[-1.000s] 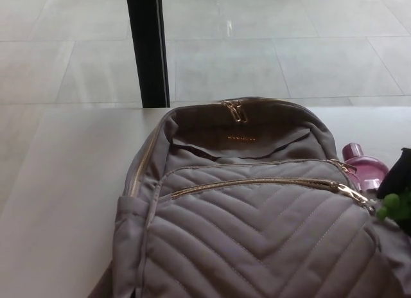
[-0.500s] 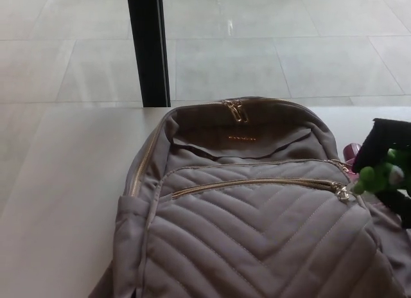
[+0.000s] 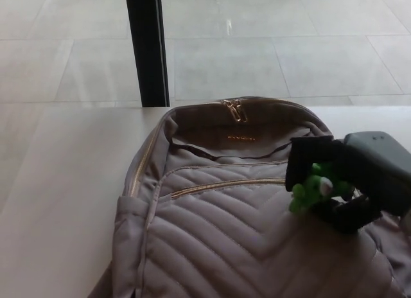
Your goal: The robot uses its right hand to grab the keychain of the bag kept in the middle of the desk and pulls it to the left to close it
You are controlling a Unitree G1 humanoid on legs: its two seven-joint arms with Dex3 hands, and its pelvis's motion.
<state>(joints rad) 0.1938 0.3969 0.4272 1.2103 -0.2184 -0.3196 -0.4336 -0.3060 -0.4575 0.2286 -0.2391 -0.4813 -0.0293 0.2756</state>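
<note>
- Right robot hand (image 3: 337, 182) reaches in from the right edge of the frame, its black fingers (image 3: 307, 158) clenched around a green keychain (image 3: 311, 189) at centre right.
- A grey wrist casing (image 3: 379, 160) sits behind the fingers. The hand is held low over the front of the bag, and a black digit curls beneath the green charm.
- The keychain lies against the quilted front pocket, at the right end of a gold zip (image 3: 225, 185) that slants up from the bag's left side toward the hand.
- The taupe bag (image 3: 237, 240) lies in the middle of the pale desk (image 3: 58, 201), filling the lower centre of the frame with its top toward the upper edge.
- Twin gold zip pulls (image 3: 234, 110) meet at the bag's top centre.
- A dark slit (image 3: 237, 151) gapes across the upper panel below a small gold logo. What lies inside cannot be made out.
- The front pocket's contents are hidden, and the stretch of zip under the hand is covered.
- A black post (image 3: 146, 47) stands at upper left, with a pale tiled floor (image 3: 289, 54) beyond the desk's far edge.
</note>
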